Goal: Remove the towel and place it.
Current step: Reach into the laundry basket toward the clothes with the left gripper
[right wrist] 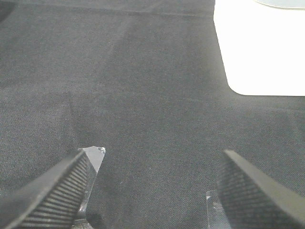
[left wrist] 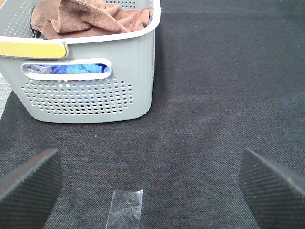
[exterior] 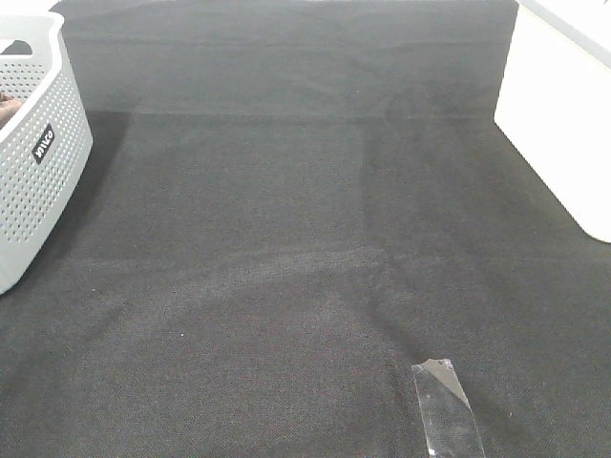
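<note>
The brown towel (left wrist: 90,19) lies crumpled on top of other laundry in a grey perforated basket (left wrist: 90,90). In the exterior high view the basket (exterior: 33,153) stands at the far left edge and only a sliver of the towel (exterior: 8,110) shows inside it. My left gripper (left wrist: 152,183) is open and empty, high over the dark cloth, well short of the basket. My right gripper (right wrist: 152,191) is open and empty over the dark cloth on the right side. Neither gripper shows in the exterior high view.
A dark grey cloth (exterior: 305,239) covers the table. A white box (exterior: 563,124) stands at the back right, also in the right wrist view (right wrist: 259,47). Clear tape strips lie on the cloth (exterior: 447,408) (left wrist: 126,207). Blue fabric (left wrist: 71,69) shows through the basket's handle hole.
</note>
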You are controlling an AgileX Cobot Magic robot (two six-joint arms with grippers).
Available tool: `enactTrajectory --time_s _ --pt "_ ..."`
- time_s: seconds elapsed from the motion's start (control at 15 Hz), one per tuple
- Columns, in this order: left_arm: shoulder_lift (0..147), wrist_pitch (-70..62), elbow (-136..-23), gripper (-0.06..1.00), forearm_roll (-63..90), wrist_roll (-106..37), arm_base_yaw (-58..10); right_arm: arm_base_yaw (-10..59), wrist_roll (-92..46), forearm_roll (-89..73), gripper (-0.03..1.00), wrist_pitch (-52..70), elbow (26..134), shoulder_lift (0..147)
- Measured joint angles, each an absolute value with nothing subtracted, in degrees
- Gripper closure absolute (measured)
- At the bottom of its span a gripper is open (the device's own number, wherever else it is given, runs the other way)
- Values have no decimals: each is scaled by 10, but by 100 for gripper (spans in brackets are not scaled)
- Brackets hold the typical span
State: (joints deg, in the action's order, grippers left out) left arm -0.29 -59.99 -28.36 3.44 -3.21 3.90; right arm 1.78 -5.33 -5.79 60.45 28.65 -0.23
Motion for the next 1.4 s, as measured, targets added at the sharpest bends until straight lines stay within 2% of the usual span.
enactTrajectory --time_s 0.4,0.53,0.87,1.2,1.4 --pt "-3 -600 -284 0 34 -36 39 18 -53 -58 25 604 286 -2" --pt "15 -623 -309 0 38 -104 39 18 -53 -58 25 604 286 -2" --pt "273 -695 -543 1 46 -426 39 18 -53 -58 25 604 286 -2" --pt "514 -695 -735 4 -58 -515 39 18 -53 -58 25 604 286 -2" --pt "663 -694 -802 7 -170 -556 22 18 -53 -58 25 604 286 -2"
